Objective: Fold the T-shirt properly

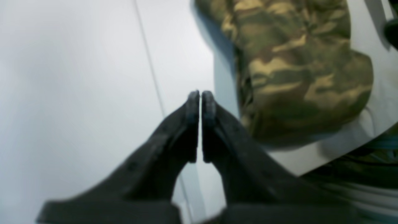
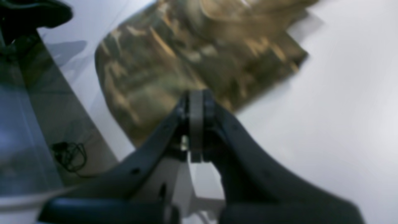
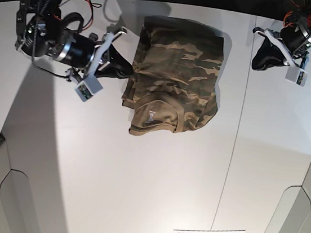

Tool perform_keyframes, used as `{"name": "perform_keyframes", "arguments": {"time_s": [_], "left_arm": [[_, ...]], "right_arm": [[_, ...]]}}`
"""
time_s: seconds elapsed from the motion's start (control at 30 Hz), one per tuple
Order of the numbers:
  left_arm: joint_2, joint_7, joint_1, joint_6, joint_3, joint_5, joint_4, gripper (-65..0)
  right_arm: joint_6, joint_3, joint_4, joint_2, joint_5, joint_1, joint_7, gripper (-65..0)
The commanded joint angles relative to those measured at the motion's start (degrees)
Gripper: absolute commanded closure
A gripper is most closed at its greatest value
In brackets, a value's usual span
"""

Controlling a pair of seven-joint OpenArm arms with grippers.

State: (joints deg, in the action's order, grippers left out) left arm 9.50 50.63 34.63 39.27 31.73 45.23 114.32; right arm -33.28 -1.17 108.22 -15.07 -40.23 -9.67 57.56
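Black, curved jaws of our left gripper point(image 1: 200, 102) fill the foreground of the left wrist view, pressed together with only a sliver of light between the pads and nothing caught in them. Our right gripper point(image 2: 196, 105) is likewise clamped shut on nothing, its dark fingers meeting over a pale grey pad.

We judge the fold nearly done: the camouflage-print cloth T-shirt point(image 3: 174, 76) in olive, brown and tan lies as a compact rectangle on the white table point(image 3: 134, 193), collar end toward the near side, with a slightly ragged lower edge. To finish well, we would part the jaws only if an edge needs tidying, pinch a single layer at a corner, and pull flat and outward so the stacked layers do not slide.

Seen from the base view, the right gripper sits just beside the shirt's edge on that view's left, close enough that we cannot tell whether it touches. Our left gripper hangs well apart, off the shirt's other side near the table's far corner.
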Motion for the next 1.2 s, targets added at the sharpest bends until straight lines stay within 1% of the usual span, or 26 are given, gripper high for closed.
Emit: {"name": "perform_keyframes", "arguments": {"time_s": [0.0, 0.1, 0.2, 0.33, 0.43, 0.5, 0.57, 0.63, 0.7, 0.73, 0.8, 0.87, 0.93, 1.0, 1.07, 1.17], "left_arm": [[0.37, -0.44, 1.84, 0.44, 0.61, 0.85, 0.90, -2.4], [0.37, 1.09, 5.77, 0.44, 0.61, 0.83, 0.90, -2.4], [0.37, 1.68, 10.08, 0.44, 0.61, -0.11, 0.90, -2.4], [0.39, 2.19, 16.20, 0.42, 0.61, -3.13, 0.90, -2.4], [1.03, 2.32, 20.57, 0.44, 0.52, -3.37, 0.83, -2.4], [2.84, 1.99, 22.77, 0.46, -0.11, -3.30, 0.76, -2.4], [5.77, 1.92, 24.79, 0.73, -1.46, -4.37, 0.48, -2.4], [8.70, 1.90, 26.75, 0.73, -3.58, -8.35, -0.20, -2.4], [10.60, 1.53, 28.26, 0.66, -6.34, -12.00, -1.53, -2.4], [11.08, 0.70, 28.65, -0.59, -7.91, -12.68, -2.62, -2.4], [11.50, -1.03, 28.59, -4.44, -11.52, -14.12, -5.84, -2.4], [11.50, -3.02, 27.47, -6.82, -16.06, -17.97, -10.01, -2.4], [11.50, -4.20, 25.46, -9.33, -20.96, -22.43, -15.47, -2.4], [11.50, -4.87, 22.84, -12.79, -25.64, -25.38, -21.77, -2.4], [11.43, -5.90, 19.32, -15.98, -29.79, -26.75, -28.41, -2.4], [11.06, -5.81, 13.16, -19.02, -35.52, -29.35, -37.99, -2.4]], "right_arm": [[-0.37, 1.36, 1.38, -1.51, -2.40, -1.27, -0.48, 0.0], [-0.37, 4.98, 1.70, -4.76, -6.78, -5.44, 1.57, 0.0], [-0.42, 8.20, 1.70, -6.93, -10.51, -9.51, 4.81, 0.0], [-0.42, 10.45, 1.70, -10.36, -12.20, -15.89, 5.49, 0.0], [-0.42, 10.43, 1.70, -13.64, -12.31, -20.90, 5.51, 0.0], [-0.42, 10.43, 1.70, -14.73, -12.31, -24.57, 5.55, 0.0], [-0.44, 10.40, 1.62, -14.69, -12.26, -28.44, 5.99, 0.0], [-0.42, 10.01, 1.27, -14.43, -12.26, -32.24, 5.90, 0.0], [-0.42, 8.98, 0.39, -14.43, -11.47, -35.30, 5.90, 0.0], [-0.42, 8.33, -0.22, -14.43, -9.97, -36.22, 5.90, 0.0], [-0.37, 6.58, -2.21, -14.43, -5.92, -37.40, 5.90, 0.0], [-0.04, 4.42, -5.27, -14.40, -2.82, -38.03, 5.86, 0.0], [0.55, 1.79, -9.73, -14.40, -1.64, -38.12, 5.14, 0.0], [0.52, -1.33, -14.67, -14.40, 0.02, -37.75, 2.14, 0.0], [0.66, -4.92, -19.63, -14.32, 3.82, -36.28, -1.55, 0.0], [3.82, -9.33, -27.19, -12.94, 10.97, -32.13, -2.47, 0.0]]}}
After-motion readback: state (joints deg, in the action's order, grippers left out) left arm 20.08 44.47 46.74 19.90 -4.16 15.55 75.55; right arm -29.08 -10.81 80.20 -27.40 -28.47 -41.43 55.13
